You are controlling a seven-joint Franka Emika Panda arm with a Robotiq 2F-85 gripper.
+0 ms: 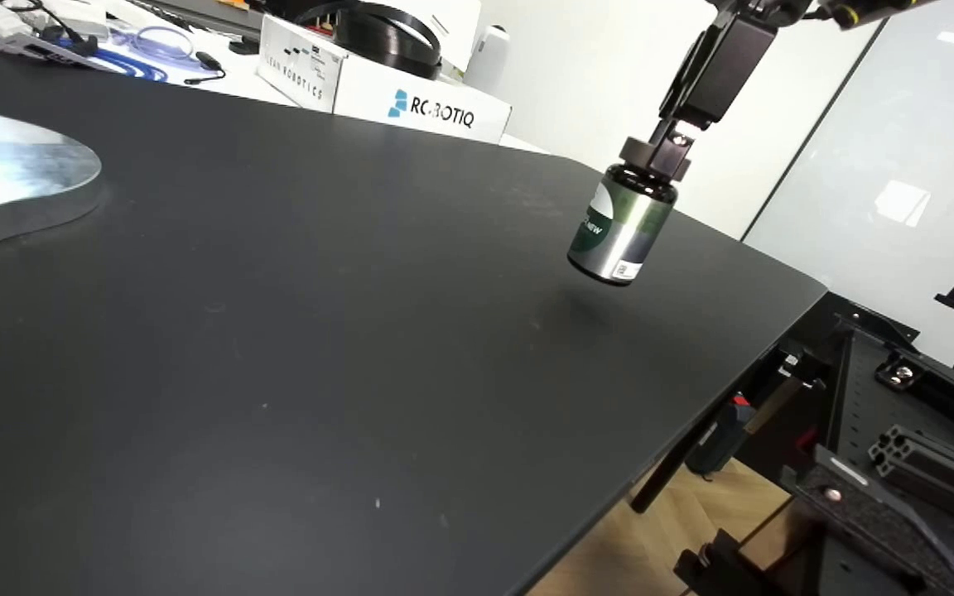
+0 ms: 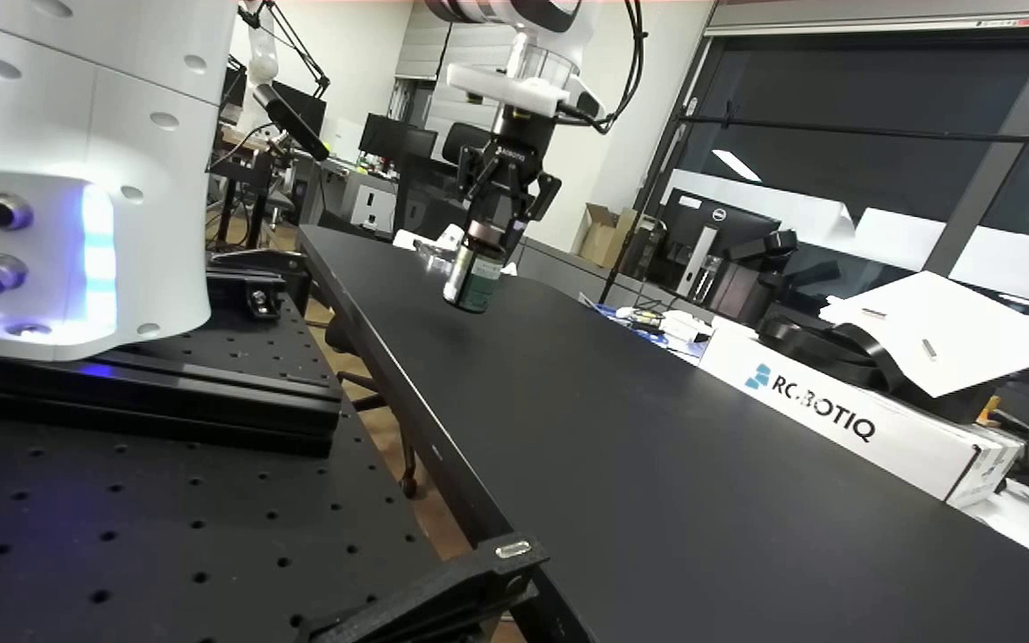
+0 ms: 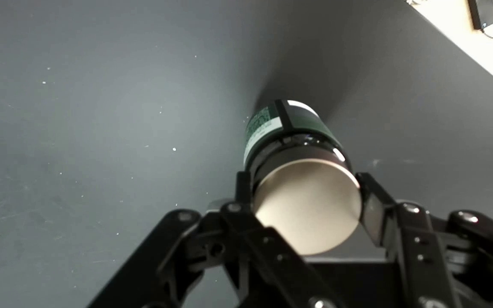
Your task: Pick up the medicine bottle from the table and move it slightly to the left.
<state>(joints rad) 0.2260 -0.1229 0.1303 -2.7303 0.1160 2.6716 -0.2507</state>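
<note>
Medicine bottle (image 1: 622,228) held aloft, tilted, upper right of centre in exterior view, base clear of table (image 1: 320,348). Cap (image 3: 308,209) pinched on both sides by gripper (image 3: 304,184), drawn in to cap's width only, lower centre of wrist view. Pick-up judged done; leftward shift cannot be confirmed. Setting-down and release apparently left to be done.

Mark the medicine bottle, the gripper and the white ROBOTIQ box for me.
Medicine bottle (image 1: 622,225): in an exterior view, on the label around its body.
Robotiq gripper (image 3: 305,188): in the wrist view, midway between its fingertips.
White ROBOTIQ box (image 2: 839,411): in an exterior view, on its long lettered face.
</note>
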